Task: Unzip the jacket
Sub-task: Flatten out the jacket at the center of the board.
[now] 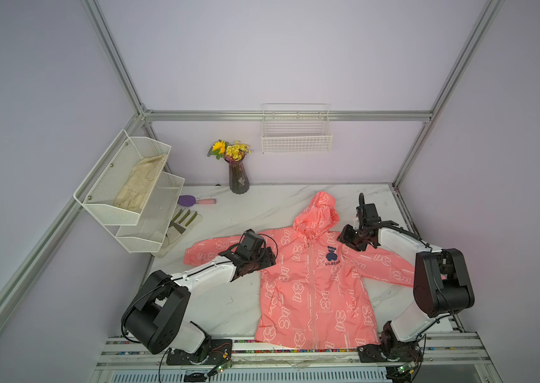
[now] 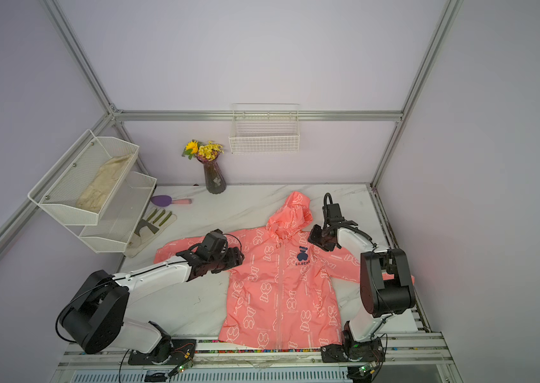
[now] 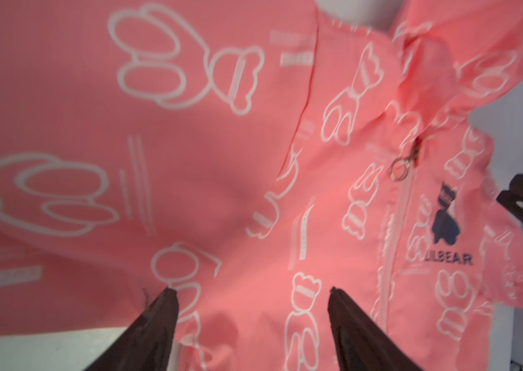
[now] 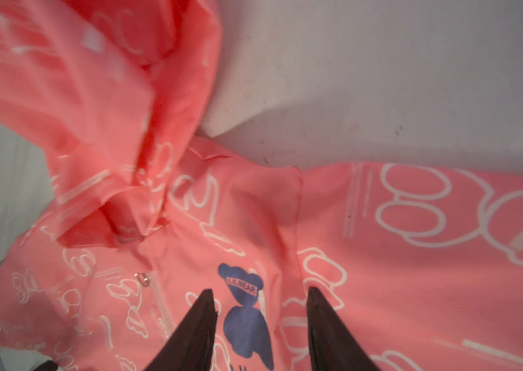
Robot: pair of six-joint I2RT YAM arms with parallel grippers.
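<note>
On the marble table (image 1: 228, 308), between my two arm bases, the jacket (image 1: 311, 291) lies flat and front up. Its sleeves are spread to either side, its hood (image 1: 320, 212) points toward the back wall, and its hem is at the near edge. The front zipper (image 3: 388, 257) is done up to the collar, with its ring pull (image 3: 400, 168) lying just below the hood.

My left gripper (image 3: 250, 290) hangs over the shoulder on my left side, its jaws wide apart with nothing between them. My right gripper (image 4: 260, 290) hangs over the opposite shoulder, beside the hood. Its jaws are moderately parted and empty, and the dark blue bear logo (image 4: 244, 314) shows between the fingers. I cannot tell whether either pair of fingertips touches the fabric.
</note>
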